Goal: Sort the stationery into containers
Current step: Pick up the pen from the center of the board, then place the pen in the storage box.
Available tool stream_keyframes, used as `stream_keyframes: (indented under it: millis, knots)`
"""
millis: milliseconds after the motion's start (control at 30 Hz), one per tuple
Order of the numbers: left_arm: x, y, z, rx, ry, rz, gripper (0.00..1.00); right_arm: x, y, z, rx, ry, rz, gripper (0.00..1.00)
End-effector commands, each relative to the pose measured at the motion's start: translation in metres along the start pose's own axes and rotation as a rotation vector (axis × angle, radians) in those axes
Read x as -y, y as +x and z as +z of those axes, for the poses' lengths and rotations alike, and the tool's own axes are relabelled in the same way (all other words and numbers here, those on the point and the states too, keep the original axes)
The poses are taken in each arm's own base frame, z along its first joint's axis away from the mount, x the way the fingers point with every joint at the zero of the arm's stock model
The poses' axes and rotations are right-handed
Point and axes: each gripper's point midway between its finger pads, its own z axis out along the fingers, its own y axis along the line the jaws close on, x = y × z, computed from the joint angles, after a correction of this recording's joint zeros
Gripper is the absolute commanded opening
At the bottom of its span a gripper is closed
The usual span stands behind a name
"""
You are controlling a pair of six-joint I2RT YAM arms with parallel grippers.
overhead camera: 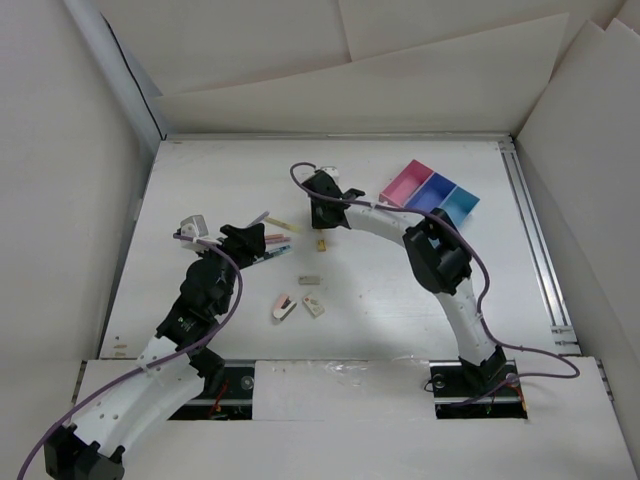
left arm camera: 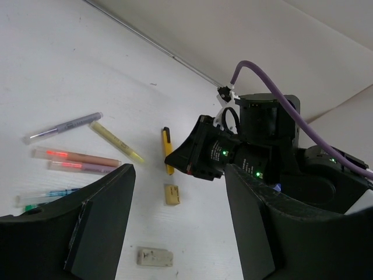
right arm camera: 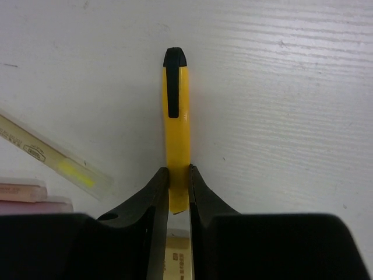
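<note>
- My right pincer [right arm camera: 178, 175] is closed down to a narrow gap and clamps the near end of the yellow-black piece [right arm camera: 176, 116], 1 finger on each flat side.
- In the right wrist view the piece's long axis runs straight out from the pincer, black-capped end farthest away. It seems to lie flat on the counter [right arm camera: 291, 87].
- The 3 joined containers [overhead camera: 405, 185] sit to the right of that pincer in the top view, near but apart. I judge the right arm is the one to carry the piece, swinging it sideways across its own axis.
- My left pincer [left arm camera: 179, 175] stands about half open with nothing in it. It hovers by the pens [left arm camera: 76, 157], well away from the containers.
- Hidden: from above the right pincer [overhead camera: 322, 215] covers most of the piece, and the fingers hide its gripped end.
- I cannot tell whether the piece is off the counter, nor whether the containers hold anything.
- A tan block [left arm camera: 171, 194] lies just beside the piece's near end; whether they touch I cannot tell.
</note>
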Motion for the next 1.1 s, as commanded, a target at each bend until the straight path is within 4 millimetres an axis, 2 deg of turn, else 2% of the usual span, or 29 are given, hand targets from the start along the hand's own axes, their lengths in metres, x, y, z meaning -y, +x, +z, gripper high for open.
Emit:
stream_keyframes:
  millis: [0,100,133,167,233,333,367,400,467,500,533,600,633,667,700,733,800,967,1000,1033,1067]
  knots:
    - [0.004,-0.007,-0.001,0.026,0.016,-0.018,0.6,-0.001,-0.007,-0.017,0.038,-0.009,0.024,0.0]
    - [0.005,-0.006,-0.001,0.02,0.023,-0.018,0.6,-0.002,-0.037,-0.041,0.108,-0.063,0.089,0.0]
    - [0.005,-0.006,-0.001,0.02,0.023,-0.018,0.6,-0.007,-0.041,-0.049,0.116,-0.096,0.094,0.0]
    - [0.005,-0.006,-0.001,0.02,0.023,-0.018,0.6,0.001,-0.055,-0.055,0.139,-0.106,0.134,0.0]
    - [0.005,-0.006,-0.001,0.02,0.023,-0.018,0.6,0.002,-0.076,-0.081,0.199,-0.163,0.189,0.0]
    - [0.005,-0.006,-0.001,0.02,0.023,-0.018,0.6,0.019,-0.101,-0.115,0.275,-0.218,0.271,0.0]
    - [0.008,-0.006,-0.001,0.019,0.038,-0.021,0.6,0.027,-0.106,-0.123,0.295,-0.221,0.294,0.0]
    - [0.008,-0.002,0.0,0.002,0.041,-0.004,0.6,0.045,-0.112,-0.136,0.323,-0.213,0.328,0.0]
    - [0.012,0.0,0.003,-0.009,0.05,-0.002,0.6,0.064,-0.119,-0.148,0.351,-0.205,0.386,0.0]
    - [0.012,0.003,0.003,-0.024,0.055,0.011,0.6,0.088,-0.126,-0.151,0.38,-0.157,0.429,0.0]
    - [0.011,0.006,0.004,-0.031,0.05,0.015,0.6,0.103,-0.126,-0.159,0.4,-0.141,0.459,0.0]
    - [0.012,0.012,0.007,-0.06,0.055,0.032,0.6,0.127,-0.128,-0.162,0.419,-0.115,0.525,0.0]
    - [0.018,0.01,0.008,-0.061,0.07,0.028,0.6,0.15,-0.13,-0.161,0.427,-0.087,0.563,0.0]
    - [0.017,0.012,0.009,-0.067,0.065,0.032,0.6,0.162,-0.124,-0.155,0.414,-0.063,0.595,0.0]
    - [0.016,0.019,0.011,-0.09,0.066,0.048,0.6,0.169,-0.126,-0.155,0.416,-0.058,0.605,0.0]
    - [0.022,0.015,0.011,-0.083,0.086,0.04,0.6,0.181,-0.124,-0.152,0.406,-0.051,0.633,0.0]
    - [0.019,0.022,0.014,-0.107,0.078,0.05,0.6,0.191,-0.118,-0.138,0.376,-0.036,0.66,0.0]
    - [0.022,0.019,0.014,-0.101,0.083,0.046,0.6,0.215,-0.11,-0.117,0.337,-0.02,0.733,0.0]
    - [0.022,0.019,0.014,-0.101,0.083,0.046,0.6,0.214,-0.109,-0.114,0.333,-0.028,0.732,0.0]
    - [0.024,0.017,0.014,-0.094,0.089,0.043,0.6,0.221,-0.105,-0.107,0.321,-0.01,0.74,0.0]
    - [0.024,0.017,0.014,-0.094,0.089,0.043,0.6,0.218,-0.11,-0.109,0.327,-0.026,0.739,0.0]
